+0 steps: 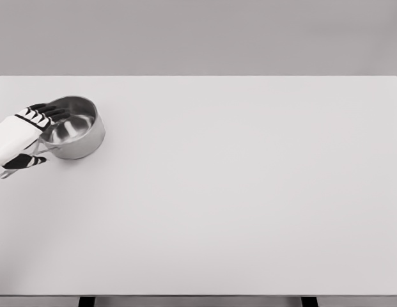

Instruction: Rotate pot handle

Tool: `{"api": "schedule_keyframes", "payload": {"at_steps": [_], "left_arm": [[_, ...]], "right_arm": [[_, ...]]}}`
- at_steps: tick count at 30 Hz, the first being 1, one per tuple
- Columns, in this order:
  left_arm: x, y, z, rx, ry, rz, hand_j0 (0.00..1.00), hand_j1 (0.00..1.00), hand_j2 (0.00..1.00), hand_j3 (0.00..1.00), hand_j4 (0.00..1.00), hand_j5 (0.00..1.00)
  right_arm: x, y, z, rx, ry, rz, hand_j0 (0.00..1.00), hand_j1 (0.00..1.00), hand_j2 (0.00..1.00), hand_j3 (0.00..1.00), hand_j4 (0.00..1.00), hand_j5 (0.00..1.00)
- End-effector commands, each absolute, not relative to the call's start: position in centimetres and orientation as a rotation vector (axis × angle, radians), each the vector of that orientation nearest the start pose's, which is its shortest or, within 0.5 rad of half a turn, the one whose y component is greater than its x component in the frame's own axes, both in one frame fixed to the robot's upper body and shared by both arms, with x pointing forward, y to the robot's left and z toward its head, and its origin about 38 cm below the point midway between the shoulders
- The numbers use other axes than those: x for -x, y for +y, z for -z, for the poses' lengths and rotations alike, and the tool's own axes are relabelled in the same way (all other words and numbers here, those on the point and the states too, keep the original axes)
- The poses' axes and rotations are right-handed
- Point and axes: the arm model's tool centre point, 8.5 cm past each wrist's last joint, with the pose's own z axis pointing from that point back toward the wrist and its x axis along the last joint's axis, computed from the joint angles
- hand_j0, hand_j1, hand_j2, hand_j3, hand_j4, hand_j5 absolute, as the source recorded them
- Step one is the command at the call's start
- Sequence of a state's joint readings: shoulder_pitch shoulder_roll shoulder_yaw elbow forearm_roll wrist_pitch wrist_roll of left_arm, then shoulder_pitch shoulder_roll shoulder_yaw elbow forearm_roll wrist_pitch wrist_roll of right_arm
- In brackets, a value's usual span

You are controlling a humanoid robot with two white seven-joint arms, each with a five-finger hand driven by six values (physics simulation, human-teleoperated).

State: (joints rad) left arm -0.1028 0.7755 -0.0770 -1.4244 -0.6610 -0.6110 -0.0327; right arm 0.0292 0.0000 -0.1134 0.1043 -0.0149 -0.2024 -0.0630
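A shiny steel pot (75, 131) stands at the far left of the white table (236, 192). Its thin wire handle (13, 167) points toward the lower left, ending near the table's left edge. My left hand (33, 137), white with black fingers, comes in from the left and lies over the handle where it meets the pot. The fingers (50, 114) stretch out flat across the near-left rim, and the thumb (27, 161) sits below the handle. The handle runs between thumb and fingers, which are not curled around it. The right arm is out of the picture.
The table's left edge runs just beside the pot and the handle tip. The tabletop stretches wide to the right and toward the front, against a plain grey wall behind.
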Motion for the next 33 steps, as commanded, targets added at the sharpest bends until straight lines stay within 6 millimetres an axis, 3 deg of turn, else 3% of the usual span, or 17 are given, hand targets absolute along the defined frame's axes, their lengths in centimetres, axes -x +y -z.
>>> {"api": "schedule_keyframes", "payload": {"at_steps": [1,15,20,28,33], "left_arm": [[-37.2,42.2,-16.2,-0.817,-1.552,1.578,1.00,1.00,1.00,1.00,1.00,1.00],[-37.3,48.1,-17.2,-0.920,-1.417,1.525,1.00,1.00,1.00,1.00,1.00,1.00],[-37.7,49.1,-17.3,-0.938,-1.397,1.507,1.00,1.00,1.00,1.00,1.00,1.00],[-39.1,48.6,-18.9,-0.972,-1.432,1.502,1.00,1.00,1.00,1.00,1.00,1.00],[-39.8,49.1,-18.7,-0.987,-1.411,1.488,1.00,1.00,1.00,1.00,1.00,1.00]], "right_arm": [[3.5,-27.5,25.7,0.160,-0.070,0.128,1.00,1.00,1.00,1.00,1.00,1.00],[3.5,-27.5,25.7,0.160,-0.070,0.128,1.00,1.00,1.00,1.00,1.00,1.00],[3.5,-27.5,25.7,0.160,-0.070,0.128,1.00,1.00,1.00,1.00,1.00,1.00],[3.6,-27.5,25.7,0.160,-0.069,0.128,1.00,1.00,1.00,1.00,1.00,1.00],[3.6,-27.5,25.7,0.160,-0.069,0.128,1.00,1.00,1.00,1.00,1.00,1.00]]}}
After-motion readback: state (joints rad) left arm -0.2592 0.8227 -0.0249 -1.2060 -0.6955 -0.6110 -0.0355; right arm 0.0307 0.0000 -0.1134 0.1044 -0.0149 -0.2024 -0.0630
